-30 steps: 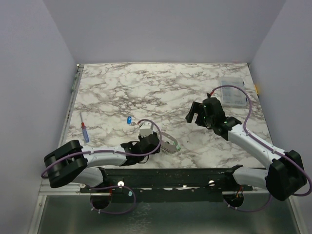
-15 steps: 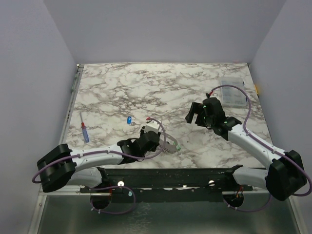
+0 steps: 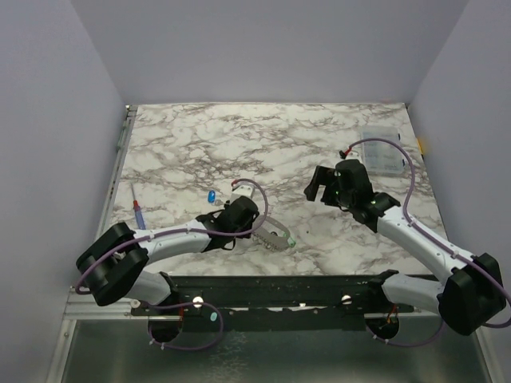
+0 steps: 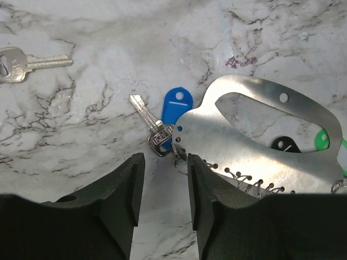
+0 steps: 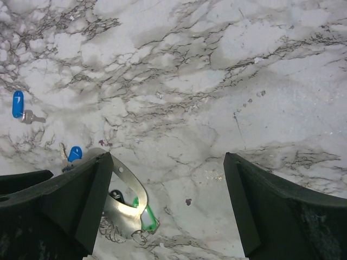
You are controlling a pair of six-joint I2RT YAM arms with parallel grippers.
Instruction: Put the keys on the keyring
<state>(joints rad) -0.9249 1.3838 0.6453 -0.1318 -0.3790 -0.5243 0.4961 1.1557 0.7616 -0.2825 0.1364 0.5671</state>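
Note:
The keyring [image 4: 217, 138] is a flat silvery loop lying on the marble, with small wire rings along its lower edge. A blue-headed key [image 4: 177, 104] lies at its left end, and black [image 4: 282, 144] and green [image 4: 323, 139] heads show through its opening. My left gripper [image 4: 165, 184] hovers open over bare marble just left of the keyring [image 3: 275, 234], its right finger [image 4: 209, 189] overlapping the ring's edge. Another blue key [image 3: 211, 195] lies apart to the upper left. My right gripper [image 5: 168, 200] hangs wide open, high above bare marble to the right of the keyring [image 5: 127, 187], holding nothing.
A thin screwdriver [image 3: 140, 215] lies near the table's left edge. A clear plastic box [image 3: 382, 152] stands at the back right. A plain silver key [image 4: 24, 62] lies to the upper left in the left wrist view.
My left gripper has shifted slightly away from the near edge and leftward along the keyring's left end, its arm swinging. The right arm has barely moved.

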